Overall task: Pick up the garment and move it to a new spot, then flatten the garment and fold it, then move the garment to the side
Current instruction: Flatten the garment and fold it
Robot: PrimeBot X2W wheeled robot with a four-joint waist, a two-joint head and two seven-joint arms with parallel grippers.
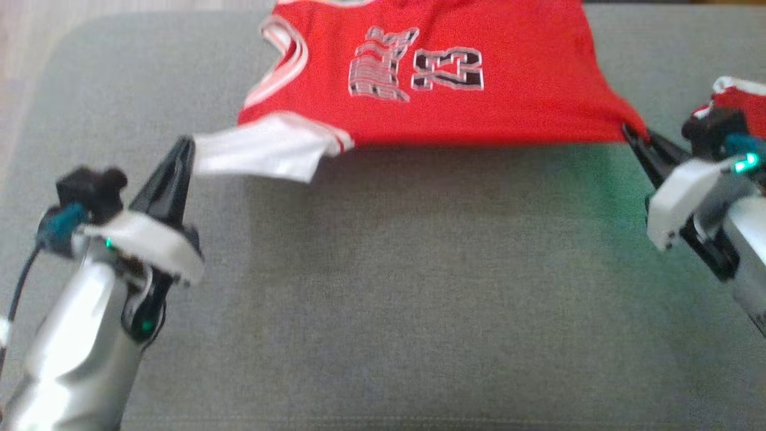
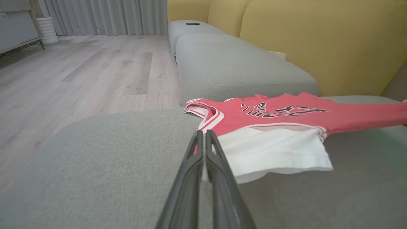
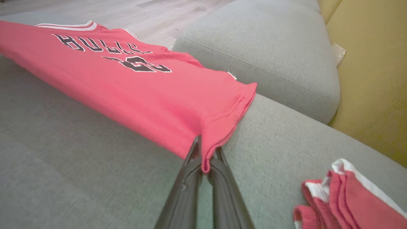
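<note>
- left gripper (image 1: 187,145), 9 o'clock in head view: fingers closed, pinching the white flap (image 1: 263,154) at the corner of the jersey (image 1: 455,114).
- jersey at 12 o'clock on the grey sofa cushion (image 1: 383,287), print up, near edge raised off the cushion and stretched between both grippers.
- right gripper (image 1: 635,134), 3 o'clock: fingers clamped on the jersey's red corner.
- second red garment (image 1: 739,96) bunched at 3 o'clock, apart from the jersey.
</note>
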